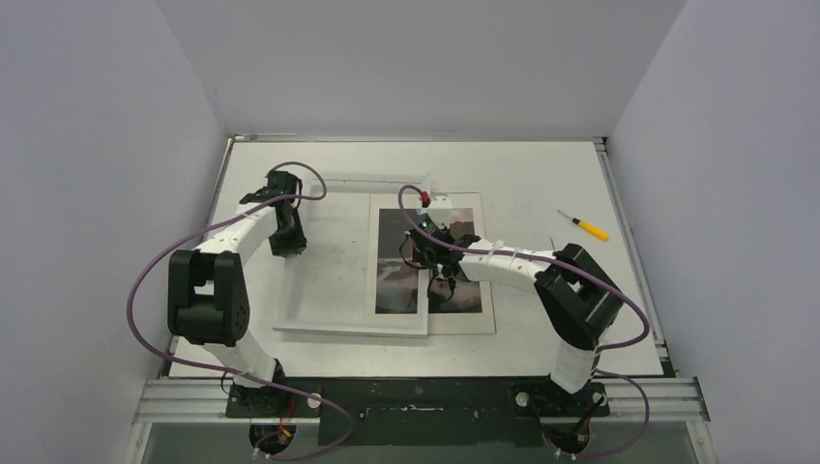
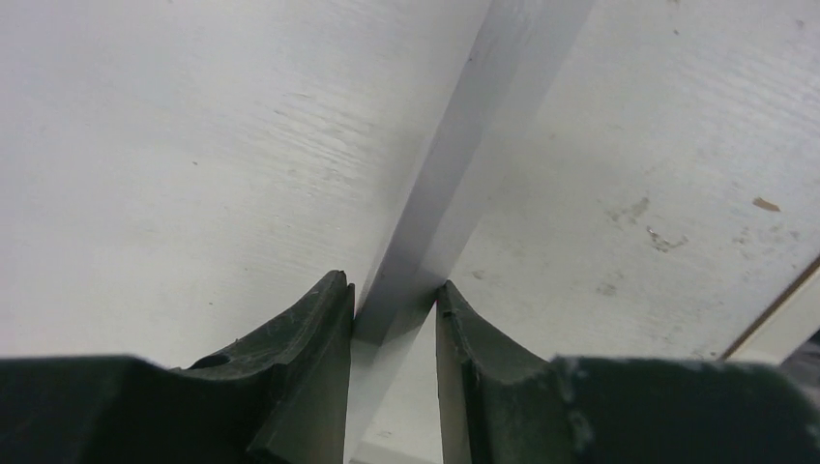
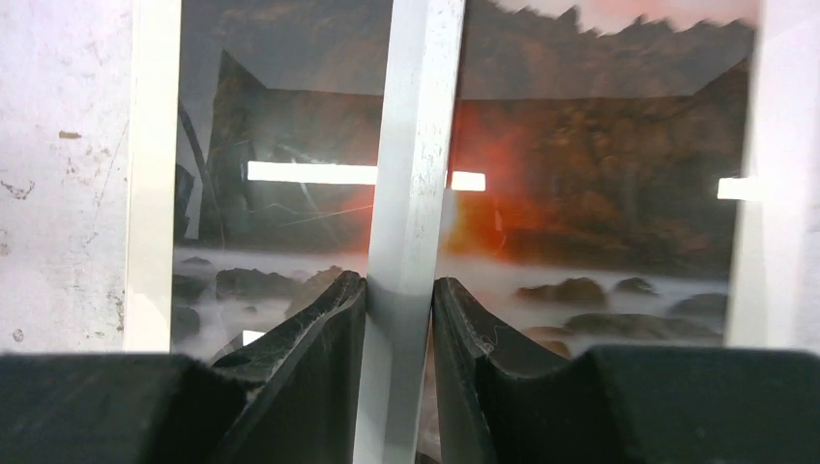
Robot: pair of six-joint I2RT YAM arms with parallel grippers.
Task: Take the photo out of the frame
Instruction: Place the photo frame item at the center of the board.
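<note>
In the top view, the frame (image 1: 338, 325) is being held over the table (image 1: 541, 319) from two sides. Its left edge is being pinched by the left gripper (image 1: 288, 242), and its right bar is being pinched by the right gripper (image 1: 435, 265). The photo (image 1: 466, 296) is being left flat on the table under the right part of the frame. One strip of it is being seen through the opening, and the rest is being exposed to the right of the bar. A yellow-handled screwdriver (image 1: 586, 227) is lying well apart, to the right.

In the left wrist view, the left gripper (image 2: 392, 290) is being kept narrow, with its dark fingers (image 2: 319, 329) pressed against a thin pale strip of the frame (image 2: 464, 164). Scuffed table (image 2: 658, 193) is being shown to the right of that strip.

In the right wrist view, the right gripper (image 3: 398, 282) is being kept narrow too. Its fingers (image 3: 309, 329) are being closed on the white bar of the frame (image 3: 411, 145), which is running straight up the picture. The photo (image 3: 580, 174), with its orange glow and misty rocks, is being shown on both sides of the bar, and ceiling lights are being reflected in it.
</note>
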